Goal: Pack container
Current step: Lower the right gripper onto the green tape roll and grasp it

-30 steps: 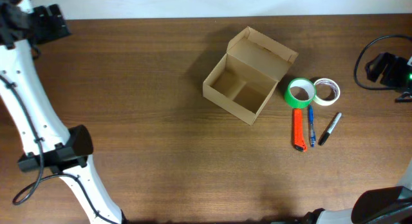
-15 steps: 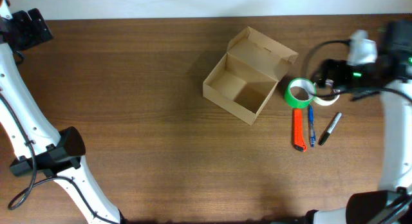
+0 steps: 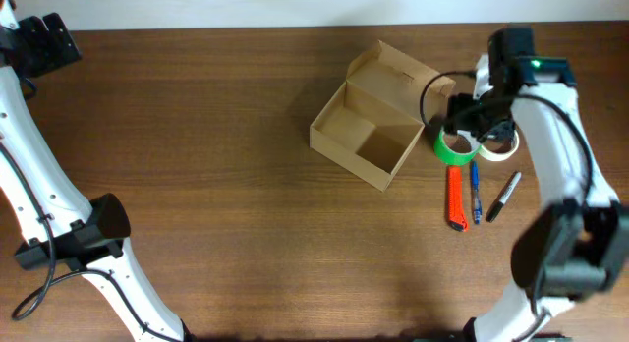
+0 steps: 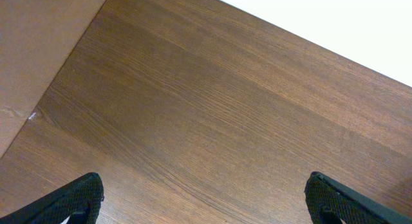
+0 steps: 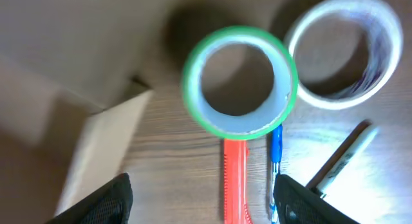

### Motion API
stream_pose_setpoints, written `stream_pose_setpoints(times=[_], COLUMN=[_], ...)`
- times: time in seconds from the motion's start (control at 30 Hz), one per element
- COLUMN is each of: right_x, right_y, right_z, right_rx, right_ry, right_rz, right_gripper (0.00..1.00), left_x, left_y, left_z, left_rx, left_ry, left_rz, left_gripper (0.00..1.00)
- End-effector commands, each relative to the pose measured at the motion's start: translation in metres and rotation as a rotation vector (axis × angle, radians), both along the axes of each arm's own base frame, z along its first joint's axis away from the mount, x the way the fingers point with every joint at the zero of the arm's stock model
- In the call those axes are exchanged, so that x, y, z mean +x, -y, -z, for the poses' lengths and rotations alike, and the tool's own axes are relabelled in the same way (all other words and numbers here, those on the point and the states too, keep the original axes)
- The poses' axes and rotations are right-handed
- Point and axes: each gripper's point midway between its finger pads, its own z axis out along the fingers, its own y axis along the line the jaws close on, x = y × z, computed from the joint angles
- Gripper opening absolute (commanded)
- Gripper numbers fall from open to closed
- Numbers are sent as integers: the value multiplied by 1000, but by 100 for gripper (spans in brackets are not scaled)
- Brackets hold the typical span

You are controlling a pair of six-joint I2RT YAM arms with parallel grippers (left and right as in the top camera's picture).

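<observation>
The container (image 3: 369, 126), a tan cardboard box, stands open with its flap lid tilted back at the far right side. The box shows nothing inside. Its corner (image 5: 96, 147) shows blurred in the right wrist view. My right gripper (image 3: 460, 134) hovers over the green tape roll (image 3: 455, 147), just right of the box. In its own view the right gripper (image 5: 203, 205) is open and holds nothing, with the green tape roll (image 5: 239, 82) ahead of the fingertips. My left gripper (image 3: 39, 42) is at the far left corner. There the left gripper (image 4: 206, 205) is wide open over bare wood.
Beside the green roll lies a white tape roll (image 3: 501, 142). Below them are an orange cutter (image 3: 455, 199), a blue pen (image 3: 476, 195) and a black marker (image 3: 503, 197). The right wrist view shows the white roll (image 5: 344, 50), cutter (image 5: 235, 179), pen (image 5: 275, 159) and marker (image 5: 341, 159).
My right arm swung in from the table's right edge to above the green tape roll, and its jaws narrowed somewhat. The left arm shifted slightly toward the far left corner.
</observation>
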Motion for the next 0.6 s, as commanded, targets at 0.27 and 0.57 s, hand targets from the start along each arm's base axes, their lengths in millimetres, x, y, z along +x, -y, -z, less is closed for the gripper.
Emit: stream_pose_setpoints(times=[0.27, 0.57], right_x=[1, 4], right_y=[31, 45], right_z=[56, 59], right_rx=[32, 57], right_ry=[-127, -116], right_rz=[169, 285], right_gripper=[71, 70], left_x=[-7, -7], left_y=[2, 2], left_z=[-12, -12], left_rx=[7, 7], left_ry=[23, 23], left_rz=[9, 9], left_gripper=[100, 100])
